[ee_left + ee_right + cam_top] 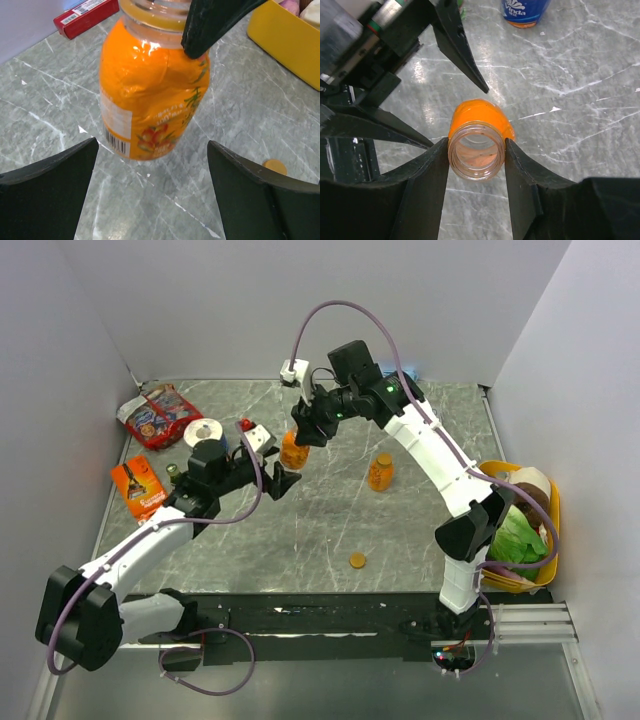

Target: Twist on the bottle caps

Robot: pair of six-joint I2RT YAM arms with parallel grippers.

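Where the right arm reaches across the grey table [330,530] in the top view, the right gripper [301,436] is closed on the neck of the left bottle [293,454]. The left gripper [283,483] sits just beside that bottle's near side, its jaws spread and holding nothing. The right bottle [380,472] stands alone well to the right, and one orange cap [357,560] lies flat nearer the arm bases. A yellow basket [553,502] sits at the right edge and a toilet-paper roll [203,431] at the left.

From the left wrist, the two black fingers [50,175] stand wide apart on either side of the left bottle's base without touching it. A finger of the right gripper presses the neck from above. The cap lies on the table behind and to the right.

From the right wrist, both fingers [422,185] touch opposite sides of the bottle's neck. Its mouth is open and uncapped. It is held clear of the table.
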